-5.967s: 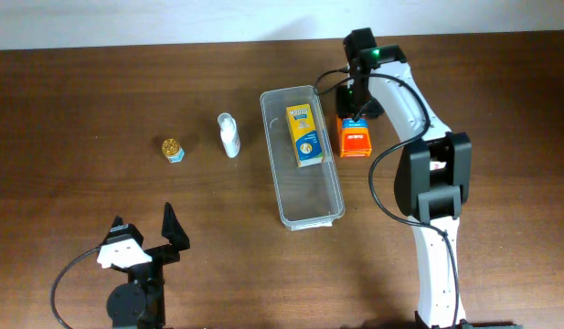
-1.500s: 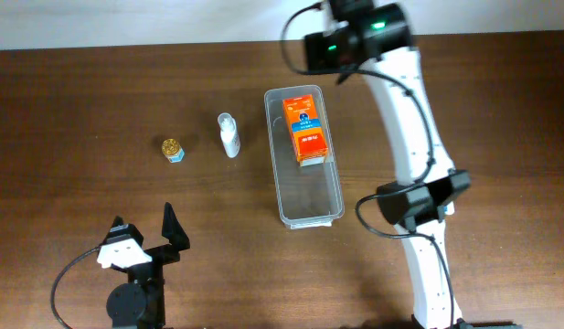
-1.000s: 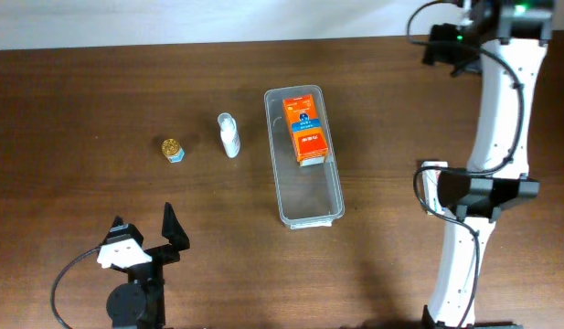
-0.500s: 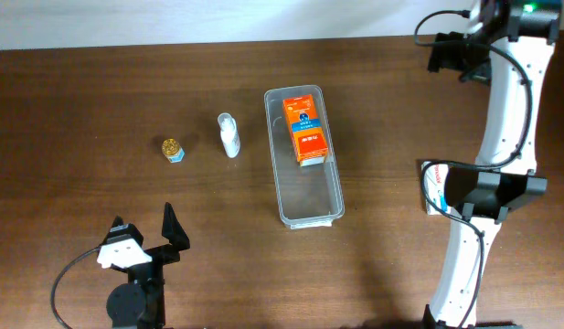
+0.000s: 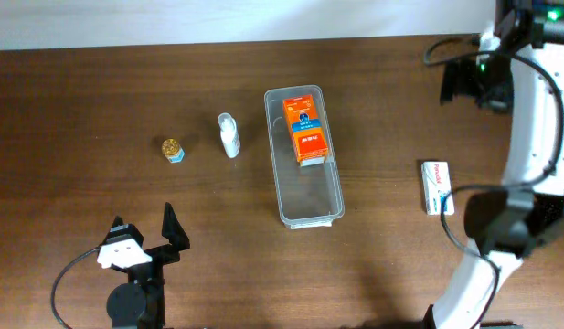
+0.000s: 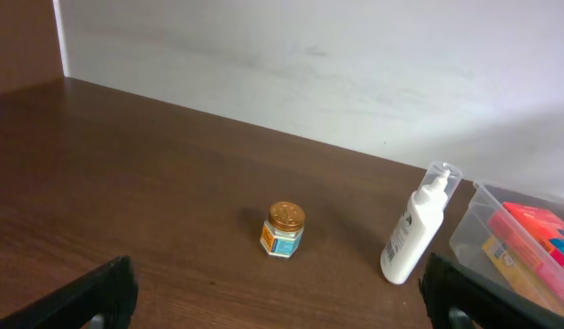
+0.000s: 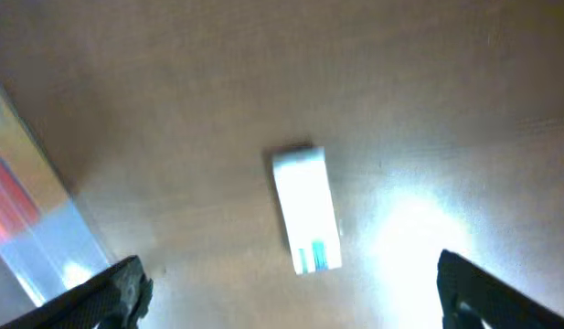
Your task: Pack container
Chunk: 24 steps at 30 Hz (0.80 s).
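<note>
On the brown table point(image 5: 71, 91), the container point(image 5: 311, 203) lies lengthwise, with an orange box point(image 5: 306, 132) in its far half. To the container's right, well apart from it and towards its far end, the right gripper point(image 7: 291, 285) hangs with its fingers spread wide and nothing between them. A white box point(image 5: 437, 186) lies right of the container. Well off the container's near-left corner, the left gripper point(image 5: 144, 228) is also spread and empty. A white bottle point(image 5: 228, 135) stands just left of the container.
</note>
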Each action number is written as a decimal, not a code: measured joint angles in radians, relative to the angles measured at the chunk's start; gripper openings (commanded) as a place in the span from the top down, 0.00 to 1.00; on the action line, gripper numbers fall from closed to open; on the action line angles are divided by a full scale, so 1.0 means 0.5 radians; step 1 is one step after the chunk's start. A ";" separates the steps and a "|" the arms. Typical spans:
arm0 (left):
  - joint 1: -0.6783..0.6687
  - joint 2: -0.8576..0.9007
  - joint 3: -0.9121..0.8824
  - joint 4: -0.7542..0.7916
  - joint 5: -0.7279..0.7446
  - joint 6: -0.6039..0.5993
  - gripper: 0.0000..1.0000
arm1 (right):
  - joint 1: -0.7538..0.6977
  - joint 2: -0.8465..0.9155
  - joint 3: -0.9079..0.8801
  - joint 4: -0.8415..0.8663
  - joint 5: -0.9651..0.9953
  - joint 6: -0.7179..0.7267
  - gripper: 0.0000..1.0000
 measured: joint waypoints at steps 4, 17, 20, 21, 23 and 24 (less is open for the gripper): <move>0.000 0.000 0.000 0.000 -0.001 0.000 0.01 | 0.000 -0.277 -0.515 -0.006 0.000 -0.085 0.02; 0.000 0.000 0.000 0.000 -0.001 0.000 0.01 | -0.001 -0.326 -1.402 0.431 0.114 -0.305 0.02; 0.000 0.000 0.000 0.000 -0.001 0.000 0.01 | -0.003 -0.326 -1.516 0.610 0.130 -0.361 0.02; 0.000 0.000 0.000 0.000 -0.001 0.000 0.01 | -0.008 -0.326 -1.550 0.661 0.134 -0.381 0.02; 0.000 0.000 0.000 0.000 -0.001 0.000 0.01 | -0.019 -0.326 -1.608 0.733 0.137 -0.418 0.02; 0.000 0.000 0.000 0.000 -0.001 0.000 0.01 | -0.025 -0.326 -1.629 0.752 0.137 -0.426 0.02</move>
